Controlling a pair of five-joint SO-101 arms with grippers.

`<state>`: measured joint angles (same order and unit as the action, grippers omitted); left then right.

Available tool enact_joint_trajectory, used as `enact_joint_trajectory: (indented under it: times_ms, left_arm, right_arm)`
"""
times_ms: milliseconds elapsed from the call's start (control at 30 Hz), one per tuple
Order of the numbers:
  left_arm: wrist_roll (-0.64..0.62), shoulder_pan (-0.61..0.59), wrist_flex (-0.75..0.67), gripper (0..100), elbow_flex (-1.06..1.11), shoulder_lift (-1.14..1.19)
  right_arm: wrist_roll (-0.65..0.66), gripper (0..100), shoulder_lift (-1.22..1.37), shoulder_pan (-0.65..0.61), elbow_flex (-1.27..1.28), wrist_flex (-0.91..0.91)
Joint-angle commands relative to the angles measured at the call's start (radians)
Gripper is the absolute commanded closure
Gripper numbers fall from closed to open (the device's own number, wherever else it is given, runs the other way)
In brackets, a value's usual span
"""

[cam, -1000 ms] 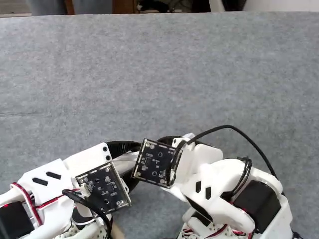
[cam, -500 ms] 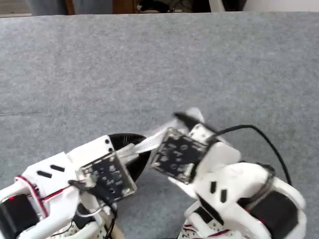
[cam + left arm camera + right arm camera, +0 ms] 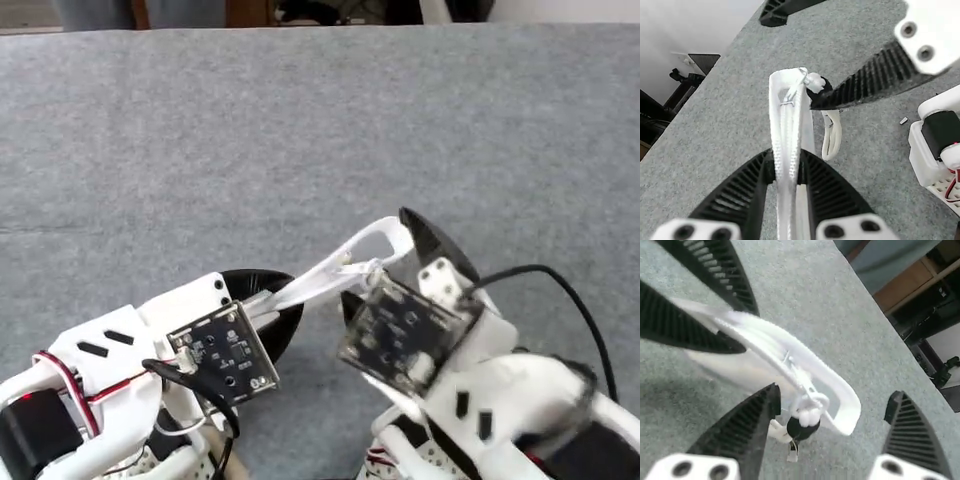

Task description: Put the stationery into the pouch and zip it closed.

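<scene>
Pouch: white fabric zip pouch [image 3: 322, 278] [image 3: 788, 131] [image 3: 771, 356], held above the surface, spanning between the two arms.
Zip pull: white cord loop with dark bead [image 3: 813, 81] [image 3: 805, 421], at the pouch's right-arm end, beside one jaw.
Left end effector [image 3: 787, 161]: clamped on the pouch's other end.
Right end effector [image 3: 834, 395] [image 3: 392, 262]: jaws wide apart, straddling the pull end.
Surface: grey felt-like covering [image 3: 300, 120].

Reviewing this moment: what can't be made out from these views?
- Contents of the pouch: its white fabric hides them in every view.
- The pouch's near end: under the camera board in the high view, cut off by the left wrist view's edge.
- Whether the right pincer touches the zipper pull: they sit too close together.
</scene>
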<state>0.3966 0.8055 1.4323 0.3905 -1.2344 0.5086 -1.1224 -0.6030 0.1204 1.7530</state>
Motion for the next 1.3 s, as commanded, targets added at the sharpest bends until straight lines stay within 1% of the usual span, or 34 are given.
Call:
enact_joint_trajectory:
  times_ms: [0, 133, 200, 333, 400, 500, 567, 600, 733, 800, 1167, 1200, 1267]
  left_arm:
    - [0.003, -0.01, -0.028, 97, -0.047, -0.011]
    - [0.003, -0.048, -0.029, 97, -0.036, -0.011]
    - [0.003, -0.051, -0.029, 97, -0.019, -0.011]
    - [-0.017, -0.051, -0.029, 97, -0.024, -0.011]
    - [-0.037, -0.051, -0.029, 97, -0.022, -0.011]
    - [-0.037, -0.051, -0.029, 97, -0.019, -0.011]
    - [-0.037, -0.051, -0.029, 97, -0.019, -0.012]
    - [-0.037, -0.051, -0.029, 97, -0.022, -0.012]
    - [-0.037, -0.051, -0.029, 97, -0.021, -0.012]
    - [-0.037, -0.05, -0.029, 97, -0.019, -0.012]
    - [-0.037, -0.05, -0.029, 97, -0.022, -0.012]
    - [-0.038, -0.05, -0.029, 97, -0.022, -0.012]
    - [-0.038, -0.05, -0.029, 97, -0.022, -0.012]
  right_arm:
    - [-0.012, 66.2, -0.073, 0.048, -0.033, 0.012]
    - [-0.011, 66.2, -0.174, 0.15, -0.001, 0.014]
    - [-0.012, 66.2, -0.209, 0.17, 0.061, 0.015]
    - [-0.026, 66.2, -0.229, 0.17, 0.246, 0.012]
    - [-0.057, 66.2, -0.228, 0.143, 0.312, 0.006]
    - [-0.084, 66.3, -0.228, 0.081, 0.344, -0.009]
    - [-0.106, 66.6, -0.223, 0.068, 0.346, -0.037]
    - [-0.11, 68.1, -0.216, 0.068, 0.346, -0.057]
    - [-0.11, 82.0, -0.148, 0.068, 0.348, -0.133]
    - [-0.11, 86.8, -0.125, 0.069, 0.348, -0.17]
    - [-0.109, 88.3, -0.113, 0.071, 0.344, -0.192]
    - [-0.106, 90.0, -0.113, 0.071, 0.344, -0.193]
    - [-0.103, 97.6, -0.113, 0.071, 0.344, -0.215]
